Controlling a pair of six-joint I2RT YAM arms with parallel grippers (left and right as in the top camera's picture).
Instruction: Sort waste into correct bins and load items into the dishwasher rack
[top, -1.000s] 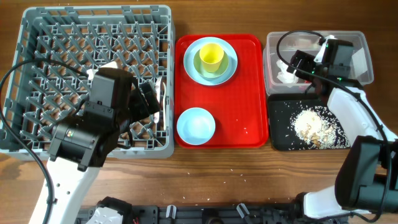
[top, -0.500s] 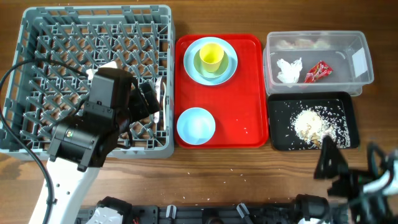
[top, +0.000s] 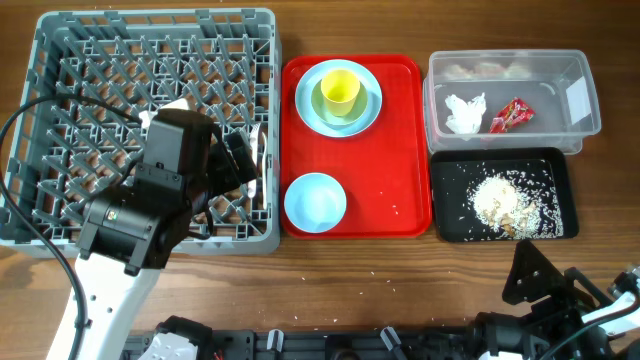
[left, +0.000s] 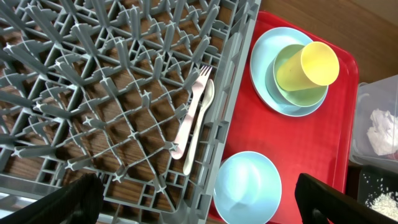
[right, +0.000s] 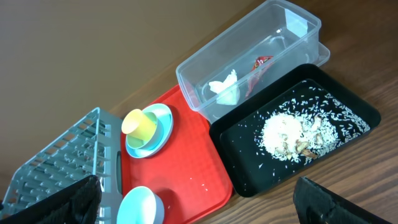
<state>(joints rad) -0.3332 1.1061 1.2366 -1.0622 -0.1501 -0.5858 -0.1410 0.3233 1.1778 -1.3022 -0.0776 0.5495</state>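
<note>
**Loading stage, waste judged sorted.** The crumpled napkin (top: 463, 112) and red wrapper (top: 510, 113) lie in the clear tub (top: 585, 125) at the far right corner. The rice crumbs (top: 505, 200) are heaped in the black tray (top: 450, 215) just nearer. The fork (left: 189, 106) and spoon (left: 200, 124) lie side by side in the dishwasher rack (top: 150, 18) at the far left corner.

On the red tray (top: 400, 150) at mid-counter, the yellow cup (top: 339, 90) is nested in a bowl (left: 292, 96) on the plate (top: 308, 105). A second bowl (top: 315, 201) is set apart toward the near edge.

The left gripper (top: 240, 165) is held over the rack, spread wide and empty. The right gripper (top: 535, 278), by the near right corner, is likewise wide and empty.

Next, a grasp on the cup or the lone bowl is judged to be called for.
</note>
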